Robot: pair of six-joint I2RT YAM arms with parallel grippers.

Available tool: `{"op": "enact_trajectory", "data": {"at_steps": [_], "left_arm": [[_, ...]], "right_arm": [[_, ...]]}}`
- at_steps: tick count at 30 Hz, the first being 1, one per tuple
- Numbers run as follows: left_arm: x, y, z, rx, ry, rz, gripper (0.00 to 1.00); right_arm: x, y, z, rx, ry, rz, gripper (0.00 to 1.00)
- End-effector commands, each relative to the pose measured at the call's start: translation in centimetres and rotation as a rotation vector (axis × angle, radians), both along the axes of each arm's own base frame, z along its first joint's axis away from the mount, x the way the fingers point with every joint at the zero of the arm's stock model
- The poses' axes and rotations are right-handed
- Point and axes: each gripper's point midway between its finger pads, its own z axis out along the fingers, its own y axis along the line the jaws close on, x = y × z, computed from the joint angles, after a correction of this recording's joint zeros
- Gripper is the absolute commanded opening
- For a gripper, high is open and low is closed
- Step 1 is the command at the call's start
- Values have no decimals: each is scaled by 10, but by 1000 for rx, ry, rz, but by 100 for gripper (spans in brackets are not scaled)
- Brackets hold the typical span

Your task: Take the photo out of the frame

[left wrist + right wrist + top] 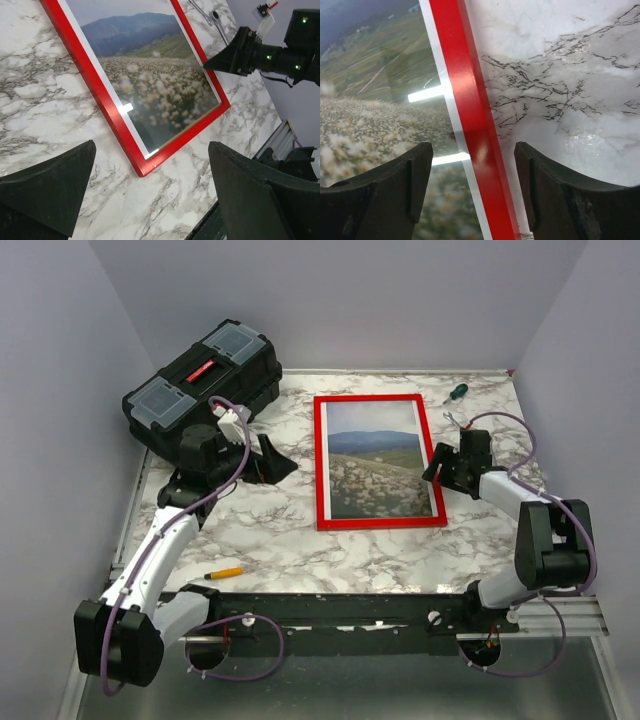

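Between the spread fingers of the right gripper runs the right edge of the large rectangular landscape photo, a print of blue hills and a speckled flowery field with a thin white border. It sits inside the thin bright red rectangular frame, which lies flat on the white, grey-veined marble-patterned table top. This gripper is open and straddles the frame's right rail, one dark finger over the print and the other over bare marble; I cannot tell whether either touches. The left gripper is also wide open and holds nothing. It stands apart from the frame's left rail and points toward it. Just behind it is a black plastic toolbox with a red handle. Beyond the right gripper lie a silver wrench and a green-handled screwdriver. A yellow pen lies at the front near the left arm.
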Motion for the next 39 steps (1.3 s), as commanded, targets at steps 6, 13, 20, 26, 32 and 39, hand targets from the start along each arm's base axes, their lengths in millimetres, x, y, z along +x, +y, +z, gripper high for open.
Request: {"op": "enact_trajectory", "data": {"at_steps": [6,13,20,26,32,39], "left_arm": [[-24,-30,12,11,-50,-171,99],[-51,-61,20,-55,-50,-290,96],[-95,-103,6,-37,-63,-395,96],[-115,-133,-13,103,-134,-369,98],[-114,-159,-41,339,-298,-291,99],[-128,-180,-32,302,-289,-351,99]], "right_arm": [[11,18,-2,57,-42,122,47],[3,33,11,144,-111,150,26],[-5,52,9,239,-90,216,7],[-16,65,24,340,-67,210,1],[-28,74,35,419,7,194,1],[-23,43,15,228,32,131,31]]}}
